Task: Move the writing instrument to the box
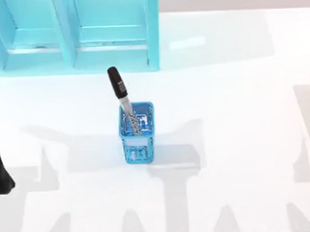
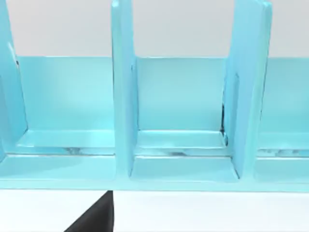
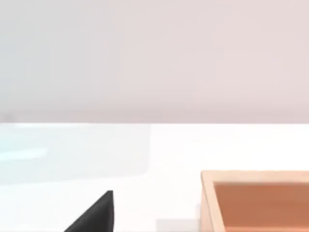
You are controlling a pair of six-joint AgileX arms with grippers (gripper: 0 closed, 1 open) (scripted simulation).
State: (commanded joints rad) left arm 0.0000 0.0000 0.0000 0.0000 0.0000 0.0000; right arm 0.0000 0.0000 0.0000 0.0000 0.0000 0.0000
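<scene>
From above, the marker pen (image 1: 123, 99) stands tilted in a small blue mesh holder (image 1: 137, 133) near the middle of the white counter (image 1: 236, 118). Its pale barrel end is down inside the holder and its thick black cap end sticks out over the holder's far rim, leaning toward the turquoise shelf unit (image 1: 73, 35) behind it. The pen's long axis runs from the holder up and back toward that shelf, slightly to the left. A dark part of the left arm (image 1: 0, 172) shows to the left of the holder, well apart from it; whether its jaws are spread or pressed together cannot be told. Judging by this, the left arm is the nearer one to the pen, which lies off to its right.

In the left wrist view the turquoise shelf unit (image 2: 183, 121) faces the camera, its upright dividers splitting it into open bays, with a dark sliver of the left gripper (image 2: 96, 217) in front.

In the right wrist view a dark sliver of the right gripper (image 3: 96, 215) shows over the counter (image 3: 169, 150), beside an orange-brown wooden box (image 3: 258, 198) with an open top. The state of these jaws cannot be told either. The pen is not yet in the box.
</scene>
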